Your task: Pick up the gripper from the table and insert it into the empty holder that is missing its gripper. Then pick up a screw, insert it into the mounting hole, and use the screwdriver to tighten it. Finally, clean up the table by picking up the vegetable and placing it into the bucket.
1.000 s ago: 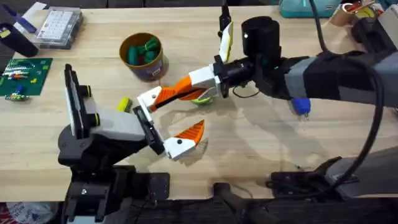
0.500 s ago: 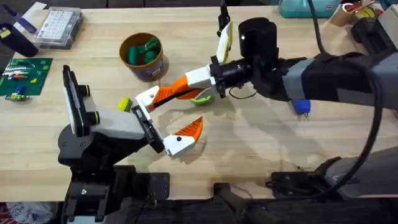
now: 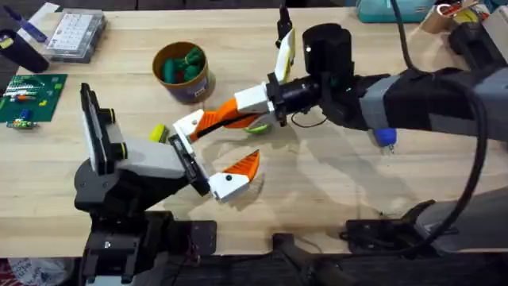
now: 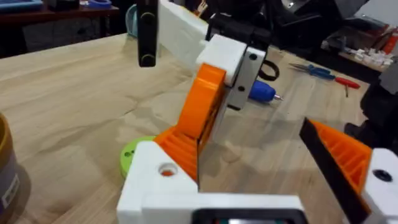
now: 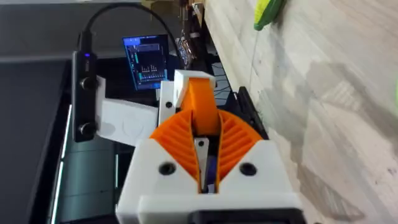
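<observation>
My right gripper (image 3: 230,114) reaches in from the right with its orange pads shut on the orange gripper piece (image 4: 183,146). That piece sits in the white holder (image 4: 155,193) on my left arm's upper jaw. The holder's mounting hole (image 4: 166,169) shows on its face. My left gripper (image 3: 234,143) is open, its other orange finger (image 3: 244,167) well apart. The lime-green round piece lies on the table under my right gripper. Beside the right arm, at the right, lies the blue screwdriver (image 3: 384,137). The bucket (image 3: 200,83) stands at the back left with green pieces inside.
A small yellow vegetable (image 3: 157,133) lies just left of the holder. A clear parts box (image 3: 75,33) and a green circuit board (image 3: 32,97) sit at the far left. Tools lie beyond the screwdriver (image 4: 261,92) in the left wrist view.
My right arm has edged slightly to the left toward the holder. Nothing else has moved.
</observation>
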Motion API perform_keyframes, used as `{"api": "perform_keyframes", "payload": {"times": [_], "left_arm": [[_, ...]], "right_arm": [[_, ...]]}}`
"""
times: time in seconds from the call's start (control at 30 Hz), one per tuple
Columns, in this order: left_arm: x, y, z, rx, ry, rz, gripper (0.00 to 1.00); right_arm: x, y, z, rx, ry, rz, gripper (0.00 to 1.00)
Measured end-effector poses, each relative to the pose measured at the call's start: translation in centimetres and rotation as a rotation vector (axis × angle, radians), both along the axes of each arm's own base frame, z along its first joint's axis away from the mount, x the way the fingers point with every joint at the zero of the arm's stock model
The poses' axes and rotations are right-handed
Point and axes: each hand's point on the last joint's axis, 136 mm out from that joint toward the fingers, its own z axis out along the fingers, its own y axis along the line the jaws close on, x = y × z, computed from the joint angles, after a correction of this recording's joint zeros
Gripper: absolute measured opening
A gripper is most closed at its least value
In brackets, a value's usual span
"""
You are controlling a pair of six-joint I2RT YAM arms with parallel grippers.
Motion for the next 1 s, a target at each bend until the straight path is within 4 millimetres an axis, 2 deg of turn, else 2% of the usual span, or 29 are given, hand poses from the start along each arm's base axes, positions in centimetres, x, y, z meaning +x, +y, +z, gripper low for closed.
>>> {"api": "perform_keyframes", "payload": {"times": [0.2,0.3,0.43,0.53,0.6,0.67,0.73,0.8,1.0], "left_arm": [[-0.4,-0.3,0.1,-0.002,-0.005,-0.027,0.99],[-0.5,-0.3,0.1,-0.002,-0.006,-0.034,0.99],[-0.5,-0.4,0.1,-0.002,-0.006,-0.035,0.99],[-0.5,-0.4,0.1,-0.002,-0.006,-0.035,0.99],[-0.5,-0.4,0.1,-0.002,-0.006,-0.035,0.99],[-0.5,-0.4,0.1,-0.002,-0.006,-0.035,0.99],[-0.5,-0.4,0.1,-0.002,-0.006,-0.035,0.99],[-0.5,-0.4,0.1,-0.002,-0.006,-0.035,0.99],[-0.5,-0.4,0.1,-0.002,-0.006,-0.035,0.99]], "right_arm": [[-1.1,0.7,0.0,-0.001,0.006,0.035,0.246],[-1.3,0.7,0.0,0.001,0.008,0.043,0.341],[-1.5,0.6,0.1,0.006,0.011,0.055,0.421],[-1.4,0.4,0.2,0.011,0.013,0.056,0.556],[-1.1,0.1,0.3,0.014,0.015,0.051,0.678],[-0.6,-0.3,0.3,0.017,0.018,0.04,0.86],[0.0,-0.8,0.4,0.02,0.016,0.025,0.959],[0.7,-1.4,0.4,0.024,0.017,0.007,0.992],[2.8,-3.3,0.5,0.029,0.02,-0.054,0.994]]}}
